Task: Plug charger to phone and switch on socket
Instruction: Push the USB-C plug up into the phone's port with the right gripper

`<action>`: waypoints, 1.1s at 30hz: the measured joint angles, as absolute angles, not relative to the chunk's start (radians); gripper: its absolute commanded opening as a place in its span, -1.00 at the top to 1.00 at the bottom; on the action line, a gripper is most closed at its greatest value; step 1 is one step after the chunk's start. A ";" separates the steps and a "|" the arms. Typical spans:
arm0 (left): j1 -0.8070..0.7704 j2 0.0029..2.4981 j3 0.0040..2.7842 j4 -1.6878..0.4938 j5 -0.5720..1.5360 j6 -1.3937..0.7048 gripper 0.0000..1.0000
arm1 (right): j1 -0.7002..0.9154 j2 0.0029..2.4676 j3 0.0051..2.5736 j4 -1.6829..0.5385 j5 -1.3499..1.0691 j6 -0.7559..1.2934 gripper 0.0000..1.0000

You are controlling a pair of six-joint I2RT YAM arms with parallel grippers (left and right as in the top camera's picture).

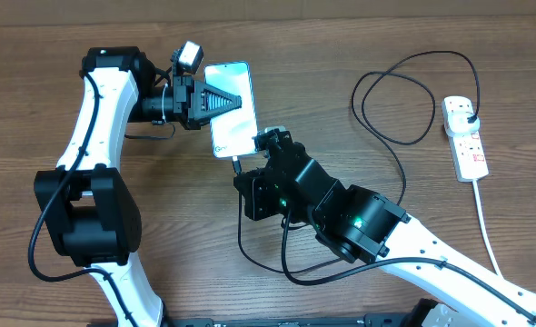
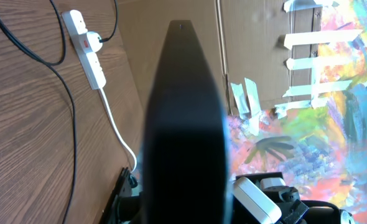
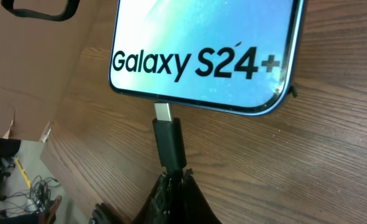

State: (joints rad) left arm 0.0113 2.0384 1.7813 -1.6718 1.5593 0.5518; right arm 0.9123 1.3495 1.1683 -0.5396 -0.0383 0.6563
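Note:
The phone [image 1: 229, 77] is held up above the table, its "Galaxy S24+" screen filling the top of the right wrist view [image 3: 202, 50]. My left gripper [image 1: 236, 100] reaches over it from the left, turned on its side and shut on the phone; in the left wrist view its dark fingers [image 2: 181, 31] hide the phone. My right gripper [image 3: 174, 177] is shut on the charger's black connector [image 3: 169, 140], just below the phone in the overhead view [image 1: 239, 171]. The metal tip touches the phone's bottom edge and still shows. The charger cable [image 1: 395, 136] loops to its plug [image 1: 468, 113] in the socket [image 1: 465, 136].
The socket's white cord [image 1: 486, 218] runs toward the front right. The socket also shows in the left wrist view [image 2: 87, 46]. A loop of black cable [image 1: 250, 245] hangs under the right arm. A wall with coloured paper stands past the table.

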 measured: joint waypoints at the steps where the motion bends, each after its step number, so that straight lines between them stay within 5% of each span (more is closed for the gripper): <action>1: 0.011 2.038 1.781 -1.671 1.561 0.551 0.92 | 0.912 1.349 1.168 -0.540 -0.036 0.656 0.93; 33: 0.015 2.038 1.781 -1.633 1.558 0.549 0.92 | 0.913 1.349 1.165 -0.533 -0.001 0.692 0.93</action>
